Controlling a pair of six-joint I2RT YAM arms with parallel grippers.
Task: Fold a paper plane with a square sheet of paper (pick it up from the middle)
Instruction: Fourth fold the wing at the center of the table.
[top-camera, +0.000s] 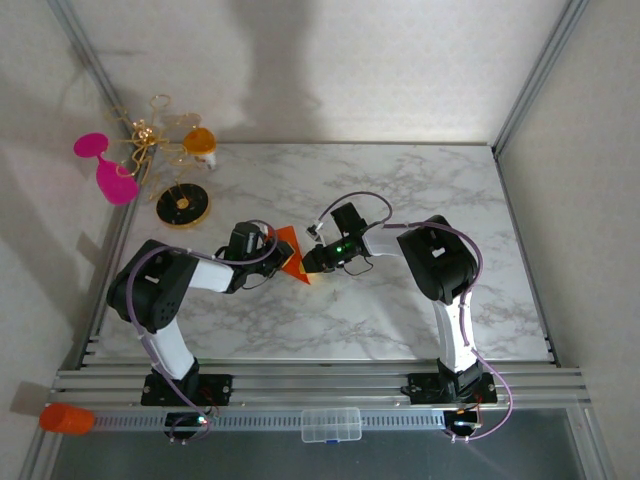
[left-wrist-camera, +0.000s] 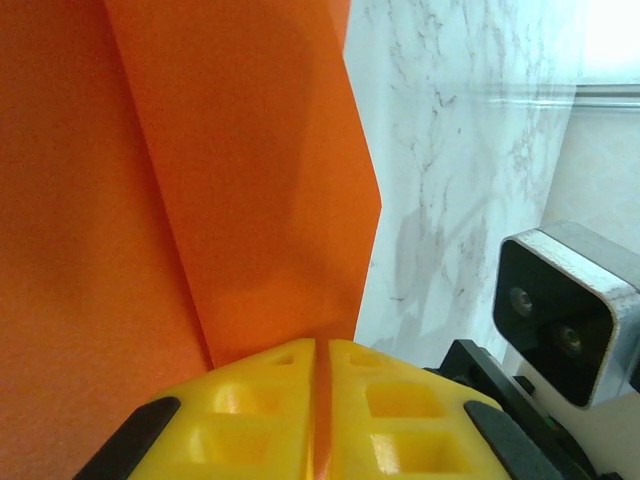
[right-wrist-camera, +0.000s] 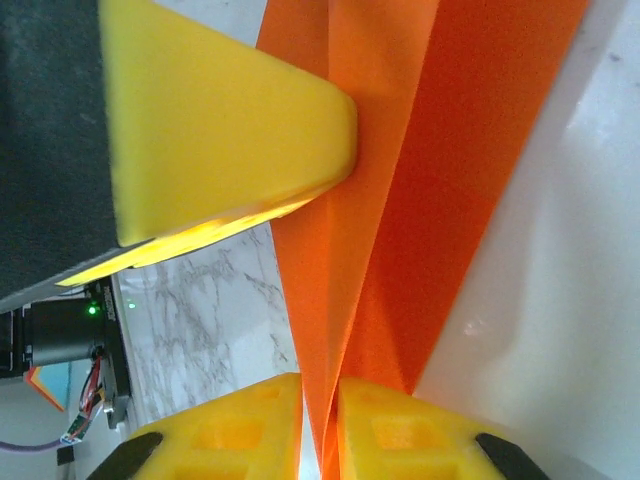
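White marble-veined table (top-camera: 400, 320); pale plain walls (top-camera: 400, 70) behind and beside it; aluminium posts (top-camera: 537, 75) at far corners; slotted rails (top-camera: 320, 385) along near edge.

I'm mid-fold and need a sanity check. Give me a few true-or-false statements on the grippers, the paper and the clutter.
1. The left gripper is shut on the orange paper. True.
2. The right gripper hangs open, clear of the paper. False: it is part open around the paper, with a thin edge between its fingers.
3. The paper is a flat, uncreased square. False: it shows overlapping folded layers and angled edges.
4. The pink goblet sits at the far left, away from both grippers. True.
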